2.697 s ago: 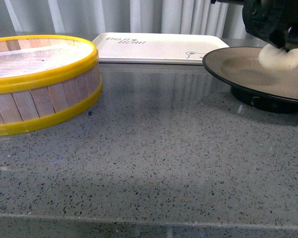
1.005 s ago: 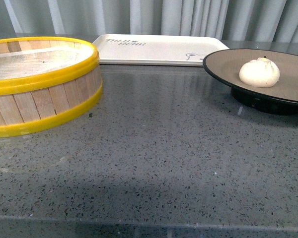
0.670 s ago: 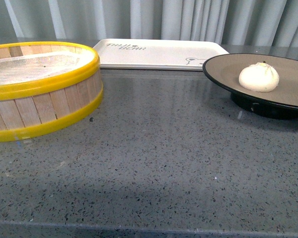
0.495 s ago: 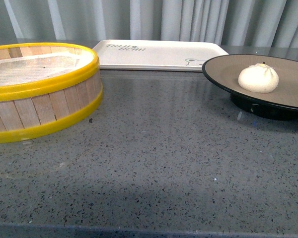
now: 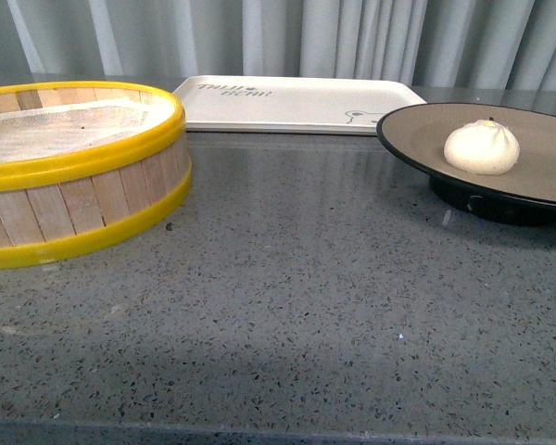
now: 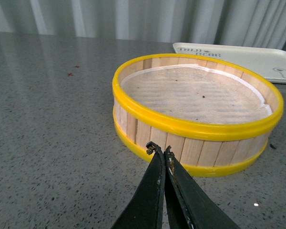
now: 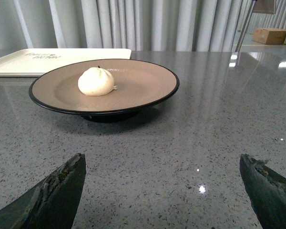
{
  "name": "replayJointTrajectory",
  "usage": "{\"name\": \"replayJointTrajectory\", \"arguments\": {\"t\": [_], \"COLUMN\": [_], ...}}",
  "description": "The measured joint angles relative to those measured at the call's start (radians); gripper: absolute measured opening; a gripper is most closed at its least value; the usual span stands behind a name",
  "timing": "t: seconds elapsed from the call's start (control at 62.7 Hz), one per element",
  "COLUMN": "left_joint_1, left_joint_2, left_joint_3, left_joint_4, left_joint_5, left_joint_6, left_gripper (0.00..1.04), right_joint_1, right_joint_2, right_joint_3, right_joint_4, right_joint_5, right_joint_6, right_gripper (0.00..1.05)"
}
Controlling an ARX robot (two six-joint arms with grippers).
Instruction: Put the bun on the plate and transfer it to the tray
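Left gripper [image 6: 160,150]: two slim, matte black fingers [image 6: 150,200] fill the lower middle of the left wrist frame. They are broad at the base and taper to narrow points. Their tips look chipped, each ending in a small, brownish, worn hook.

Right gripper [image 7: 161,157]: two black, wedge-shaped fingers [image 7: 55,193] sit one in each lower corner of the right wrist frame. Their surfaces are rough and scuffed, with grey, ragged edges at the blunt ends.

Steamer basket [image 5: 74,176], grey counter [image 5: 306,306], perhaps a box [image 7: 269,36]
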Motion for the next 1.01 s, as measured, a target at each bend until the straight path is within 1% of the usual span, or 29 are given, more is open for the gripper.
{"name": "replayJointTrajectory", "arguments": {"t": [0.032, 0.064, 0.16, 0.894, 0.926, 0.973, 1.005], "left_joint_1": [-0.029, -0.053, -0.091, -0.091, -0.091, -0.091, -0.091], "left_joint_2": [-0.012, -0.024, -0.071, -0.277, -0.292, -0.359, -0.386], "left_joint_3": [-0.008, -0.015, -0.044, -0.111, -0.11, -0.11, -0.11], "left_joint_4": [-0.005, -0.009, -0.026, -0.135, -0.15, -0.246, -0.279], "left_joint_5": [-0.05, -0.07, -0.074, -0.08, -0.08, -0.08, -0.078], "left_joint_6": [0.0, 0.0, 0.0, 0.0, 0.0, 0.0, 0.0], "left_gripper": [0.04, 0.04, 0.04, 0.04, 0.04, 0.04, 0.04], "right_joint_1": [0.0, 0.0, 0.0, 0.0, 0.0, 0.0, 0.0], "right_joint_2": [0.0, 0.0, 0.0, 0.0, 0.0, 0.0, 0.0], "right_joint_3": [0.0, 0.0, 0.0, 0.0, 0.0, 0.0, 0.0], "right_joint_4": [0.0, 0.0, 0.0, 0.0, 0.0, 0.0, 0.0], "right_joint_5": [0.0, 0.0, 0.0, 0.0, 0.0, 0.0, 0.0], "right_joint_6": [0.0, 0.0, 0.0, 0.0, 0.0, 0.0, 0.0], "right_gripper": [0.96, 0.96, 0.96, 0.96, 0.96, 0.96, 0.96]}}
